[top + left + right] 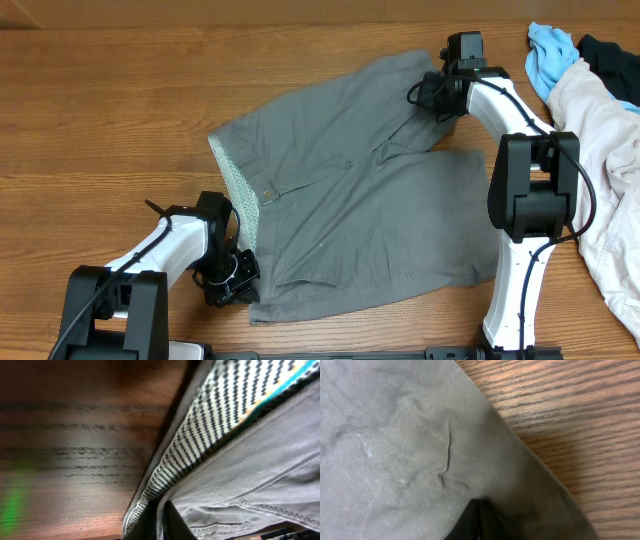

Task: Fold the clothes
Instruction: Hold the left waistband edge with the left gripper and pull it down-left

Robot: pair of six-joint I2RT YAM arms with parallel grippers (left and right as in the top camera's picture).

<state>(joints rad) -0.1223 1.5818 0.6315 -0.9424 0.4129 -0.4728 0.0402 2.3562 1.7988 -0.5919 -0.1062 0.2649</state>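
Because the gray shorts (370,190) spread on the table (120,110) look limp, best taken by their edges, my left pincer (161,516) pinches the waistband (225,410); whether my right pincer (477,511) grips the hem (520,447) I cannot tell.

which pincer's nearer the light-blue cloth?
Right. Right pincer is on the far leg of the shorts, a short way from the light-blue cloth; left pincer is at the waistband, across the shorts.

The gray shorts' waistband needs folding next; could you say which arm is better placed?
Probably left: the left hand sits at the shorts' waistband corner, the right hand at a leg hem.
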